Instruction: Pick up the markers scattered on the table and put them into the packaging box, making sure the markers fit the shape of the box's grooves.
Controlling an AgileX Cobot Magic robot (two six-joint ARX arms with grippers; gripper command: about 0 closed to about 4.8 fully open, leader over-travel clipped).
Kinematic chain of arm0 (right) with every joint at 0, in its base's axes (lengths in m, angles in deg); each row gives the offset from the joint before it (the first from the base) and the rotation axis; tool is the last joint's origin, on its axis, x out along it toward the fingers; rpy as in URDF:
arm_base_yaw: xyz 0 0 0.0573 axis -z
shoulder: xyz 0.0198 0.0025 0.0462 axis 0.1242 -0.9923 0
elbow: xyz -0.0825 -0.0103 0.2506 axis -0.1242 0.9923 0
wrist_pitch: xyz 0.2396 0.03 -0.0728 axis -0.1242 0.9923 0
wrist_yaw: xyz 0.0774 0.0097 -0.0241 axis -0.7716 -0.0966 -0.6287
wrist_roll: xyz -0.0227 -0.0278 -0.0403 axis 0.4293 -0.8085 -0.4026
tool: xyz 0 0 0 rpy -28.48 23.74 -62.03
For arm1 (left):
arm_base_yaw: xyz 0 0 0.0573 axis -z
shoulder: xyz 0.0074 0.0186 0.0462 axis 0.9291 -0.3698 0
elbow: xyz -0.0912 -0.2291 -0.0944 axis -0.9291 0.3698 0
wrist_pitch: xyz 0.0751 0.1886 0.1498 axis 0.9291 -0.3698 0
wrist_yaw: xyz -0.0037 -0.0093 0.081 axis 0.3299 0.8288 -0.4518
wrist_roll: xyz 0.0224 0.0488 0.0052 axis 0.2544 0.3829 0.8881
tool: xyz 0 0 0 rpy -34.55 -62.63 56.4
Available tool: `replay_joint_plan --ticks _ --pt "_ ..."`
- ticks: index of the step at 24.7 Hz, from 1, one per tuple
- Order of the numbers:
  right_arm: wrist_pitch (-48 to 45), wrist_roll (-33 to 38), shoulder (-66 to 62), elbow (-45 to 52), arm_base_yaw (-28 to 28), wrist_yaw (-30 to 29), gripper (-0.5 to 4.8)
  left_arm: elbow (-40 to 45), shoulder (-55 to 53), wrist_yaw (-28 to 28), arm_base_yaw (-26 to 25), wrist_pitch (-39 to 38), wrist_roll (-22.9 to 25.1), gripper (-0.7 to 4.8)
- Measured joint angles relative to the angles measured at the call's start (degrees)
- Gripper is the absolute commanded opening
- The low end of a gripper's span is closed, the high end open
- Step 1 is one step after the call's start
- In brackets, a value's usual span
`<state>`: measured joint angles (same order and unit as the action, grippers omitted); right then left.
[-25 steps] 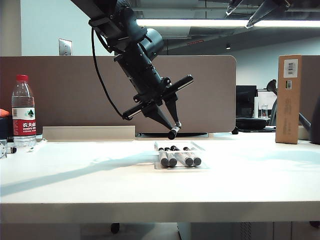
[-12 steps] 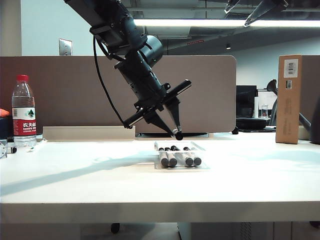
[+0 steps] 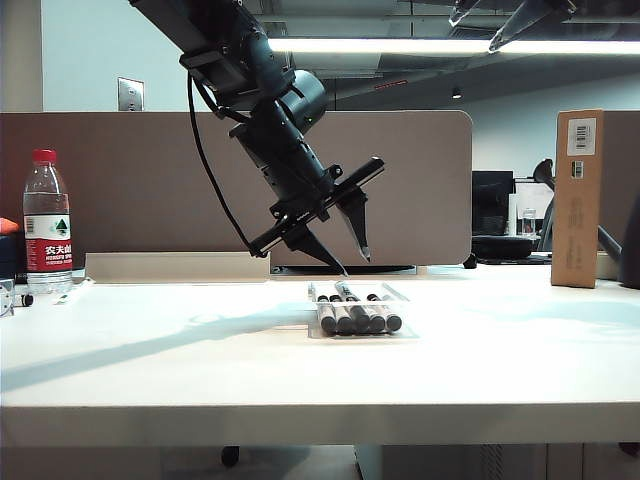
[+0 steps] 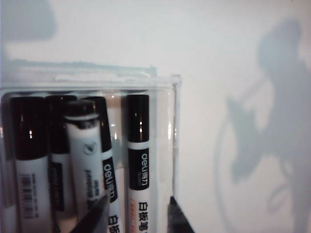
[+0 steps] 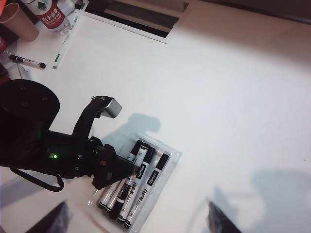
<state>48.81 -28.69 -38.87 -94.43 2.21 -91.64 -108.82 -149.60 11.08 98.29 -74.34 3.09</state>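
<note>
The left gripper (image 3: pixel 354 262) hangs just above the far end of the box (image 3: pixel 400 297), which lies near the middle of the bench (image 3: pixel 200 370). Its two pointed fingers (image 3: pixel 359 225) stand partly apart with nothing between them. In the left wrist view the dark fingertips (image 4: pixel 95 218) sit over the markers (image 4: pixel 138 155) without closing on any.

The box is a shallow clear tray (image 5: pixel 172 160). Five markers (image 3: pixel 356 315) lie in it side by side, their length running from near to far. Most rest in the grooves (image 4: pixel 172 145). One marker (image 4: pixel 85 165) lies higher than its neighbours, tilted across them rather than seated in a channel; whether it touches the tray floor cannot be told.

The right gripper (image 5: pixel 136 221) is high above the bench, to the right of the box and well apart from it. Only its two dark fingertips show at the edge of the right wrist view, set wide and empty. From there the left arm (image 5: pixel 29 141) is seen reaching over the box, covering the middle parts of the markers on its side.

A water bottle (image 3: pixel 47 225) stands at the far left of the bench. Another marker (image 5: pixel 26 60) lies near it on the bench, well apart from the box. A tall cardboard box (image 3: pixel 578 198) stands at the far right.
</note>
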Motion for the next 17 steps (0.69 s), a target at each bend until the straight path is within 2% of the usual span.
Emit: replay_joint_plan --ticks 6,10,11,12,13,14,15,16,17 --pt "0.0 0.0 0.0 -0.02 -0.13 -0.15 3.64 0.0 0.57 1.51 -0.66 -0.35 2.36 1.89" --pt "0.17 0.0 0.0 -0.02 -0.57 -0.15 3.61 0.0 2.91 1.99 -2.38 -1.51 6.93 1.87" --pt "0.17 0.0 0.0 -0.02 -0.83 -0.15 3.31 0.0 3.76 2.14 -3.13 -1.99 8.55 1.87" --pt "0.24 0.0 0.0 -0.02 -0.94 -0.2 2.6 0.0 4.76 1.97 -3.74 -2.38 10.36 1.83" --pt "0.48 0.0 0.02 -0.04 -1.11 -0.22 1.09 0.0 5.88 1.66 -4.13 -2.78 12.57 1.8" --pt "1.53 -0.5 0.02 -0.04 -1.53 -0.26 0.14 0.02 7.82 1.44 -5.11 -3.76 17.14 1.03" --pt "4.04 -2.05 0.02 -0.04 -1.66 -1.27 -0.06 0.0 10.16 1.01 -5.57 -4.83 23.96 0.36" --pt "5.25 -2.71 0.02 -0.02 -1.7 -1.46 -0.06 0.0 11.23 0.31 -5.57 -5.49 27.12 -0.14" --pt "6.73 -3.52 0.0 -0.02 -1.9 -1.44 -0.06 0.0 12.55 -0.85 -5.51 -6.38 30.23 -0.06"
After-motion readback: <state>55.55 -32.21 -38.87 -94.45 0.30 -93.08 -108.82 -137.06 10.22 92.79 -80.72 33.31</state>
